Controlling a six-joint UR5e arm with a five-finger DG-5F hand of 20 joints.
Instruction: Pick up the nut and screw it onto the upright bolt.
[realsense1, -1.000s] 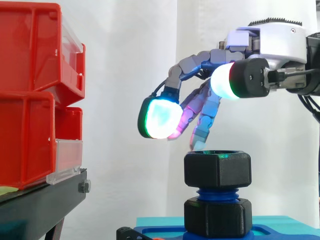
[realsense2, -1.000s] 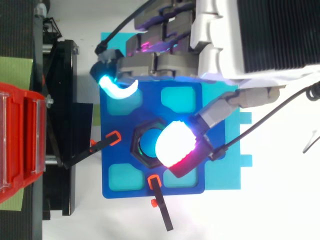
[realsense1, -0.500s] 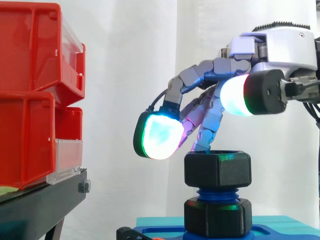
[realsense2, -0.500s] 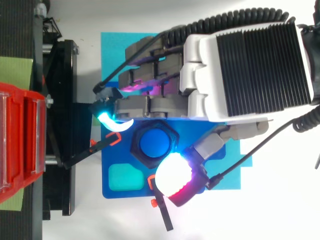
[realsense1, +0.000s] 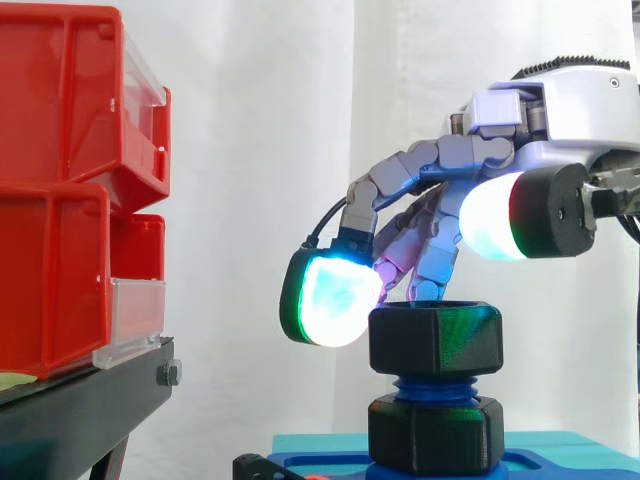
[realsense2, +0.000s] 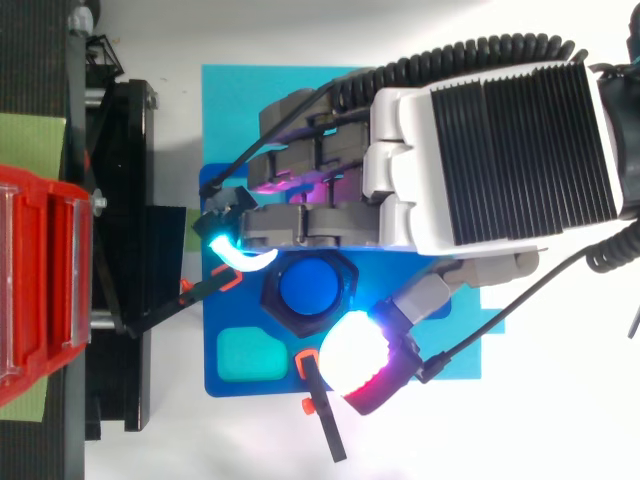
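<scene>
You had the hand (realsense1: 545, 110) spread, gripping nothing, over the nut (realsense1: 435, 340), which sat atop the upright bolt (realsense1: 433, 388) mid-plate (realsense2: 238, 315). Nut lay straight below, between fingers (realsense1: 330, 300) on one side and thumb (realsense2: 350, 352) opposite.

The nut (realsense1: 435, 338) was matt black plastic, the bolt (realsense2: 311, 289) smooth blue plastic, the bins (realsense1: 60, 200) glossy red plastic, the curtain (realsense1: 260, 150) cloth.

Most of the bolt (realsense1: 433, 386) is hidden inside the nut (realsense1: 435, 340); left of the nut, the red bins (realsense1: 70, 190) are cut off.
</scene>
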